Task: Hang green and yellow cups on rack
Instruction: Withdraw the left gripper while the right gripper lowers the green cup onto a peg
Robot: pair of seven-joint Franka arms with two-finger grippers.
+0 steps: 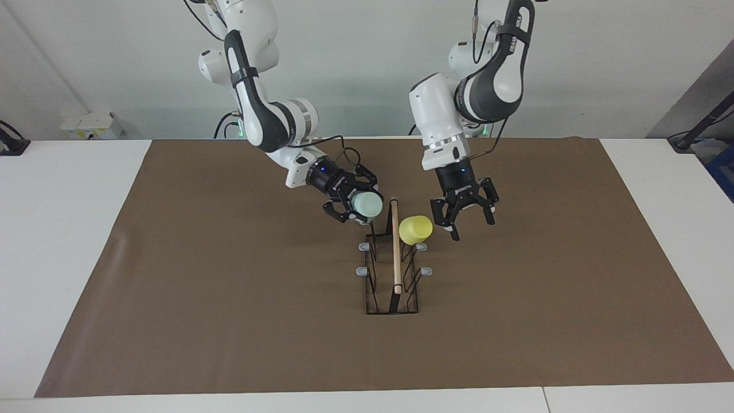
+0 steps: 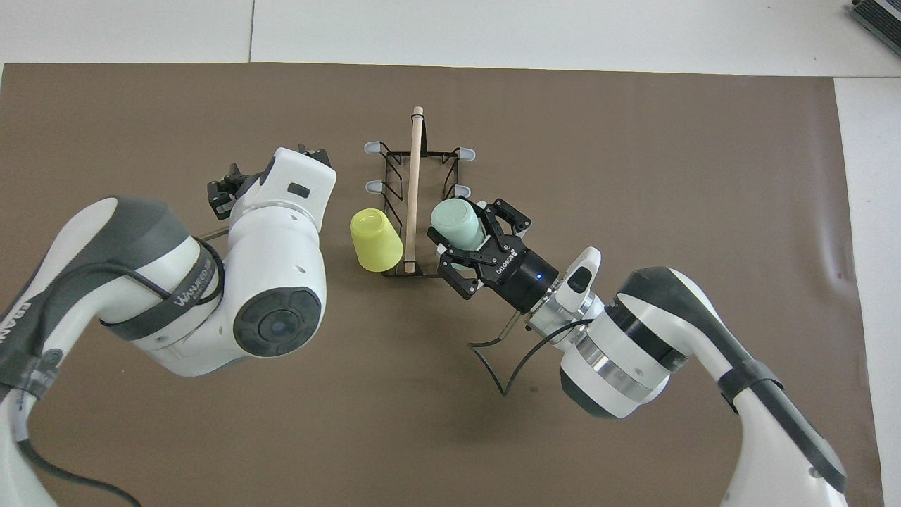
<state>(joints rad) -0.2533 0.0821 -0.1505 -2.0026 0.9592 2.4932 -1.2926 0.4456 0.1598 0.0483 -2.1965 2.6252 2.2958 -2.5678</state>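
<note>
At the middle of a brown mat [image 1: 229, 321] covering the table, a black wire rack [image 1: 392, 287] with a light wooden rod handle [image 1: 395, 246] stands between 2 Franka arms. The yellow cup [image 1: 416, 229] hangs tilted on a peg at the rack's end nearest the robots, on the side toward the left arm's end of the table. The left gripper [image 1: 465, 221] hovers just beside that cup, over the mat, its jaws spread apart and holding nothing. The right gripper [image 1: 358, 203] comes in slantwise from the right arm's end, its jaws clamped on the pale green cup [image 1: 367, 205], which it holds in the air with the closed bottom pointing up, over the rack's pegs on that side. Whether the green cup touches a peg cannot be told. 4 grey-tipped pegs [image 1: 425, 271] show bare.
</note>
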